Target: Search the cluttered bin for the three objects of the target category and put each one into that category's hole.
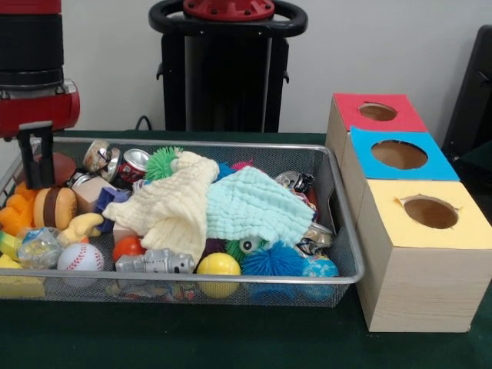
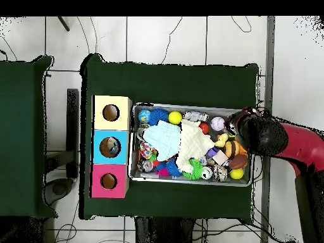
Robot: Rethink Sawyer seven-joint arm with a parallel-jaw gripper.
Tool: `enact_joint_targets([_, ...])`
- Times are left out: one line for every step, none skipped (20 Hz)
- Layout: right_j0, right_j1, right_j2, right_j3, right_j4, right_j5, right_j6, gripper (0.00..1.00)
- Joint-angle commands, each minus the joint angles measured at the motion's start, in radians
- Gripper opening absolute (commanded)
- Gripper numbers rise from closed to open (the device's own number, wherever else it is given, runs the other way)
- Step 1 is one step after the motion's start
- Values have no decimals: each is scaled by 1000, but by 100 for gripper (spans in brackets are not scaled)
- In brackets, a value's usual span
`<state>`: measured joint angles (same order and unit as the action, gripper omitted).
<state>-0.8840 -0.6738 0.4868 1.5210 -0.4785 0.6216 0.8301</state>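
- The gripper point(image 1: 36, 165) hangs over the bin's point(image 1: 338, 192) end farthest from the boxes point(image 1: 419, 261); it is closed and empty.
- Target category unknown; candidates fill the bin.
- We judge the cloths point(image 1: 231, 204) soft and light: pinch a fold.
- The balls point(image 1: 218, 265) would roll: grip across the middle.

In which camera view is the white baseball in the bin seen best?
The front view: the baseball lies at the bin's near edge, with its red stitching plain above the near rim. In the overhead view it shows only as a small pale ball near the arm, with its stitching harder to tell.
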Motion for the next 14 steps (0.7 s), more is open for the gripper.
enact_joint_targets([29, 51, 12, 71, -55, -22, 23, 0])
enact_joint_targets([42, 82, -8, 43, -84, -34, 23, 0])
enact_joint_targets([62, 105, -34, 20, -112, -40, 33, 0])
enact_joint_targets([83, 128, -59, -13, -139, -24, 34, 0])
enact_joint_targets([111, 145, -89, -43, -173, 8, 29, 0])
enact_joint_targets([126, 165, -103, -69, -195, 36, 12, 0])
enact_joint_targets([135, 179, -109, -83, -213, 60, -15, 0])
enact_joint_targets([136, 189, -107, -93, -226, 81, -49, 0])
enact_joint_targets([138, 193, -105, -96, -239, 95, -78, 0])
enact_joint_targets([134, 197, -97, -100, -243, 110, -107, 0])
enact_joint_targets([134, 199, -94, -100, -254, 120, -131, 0])
enact_joint_targets([133, 205, -88, -108, -261, 137, -157, 0])
enact_joint_targets([131, 208, -84, -108, -267, 147, -178, 0])
enact_joint_targets([132, 213, -84, -119, -276, 163, -195, 0])
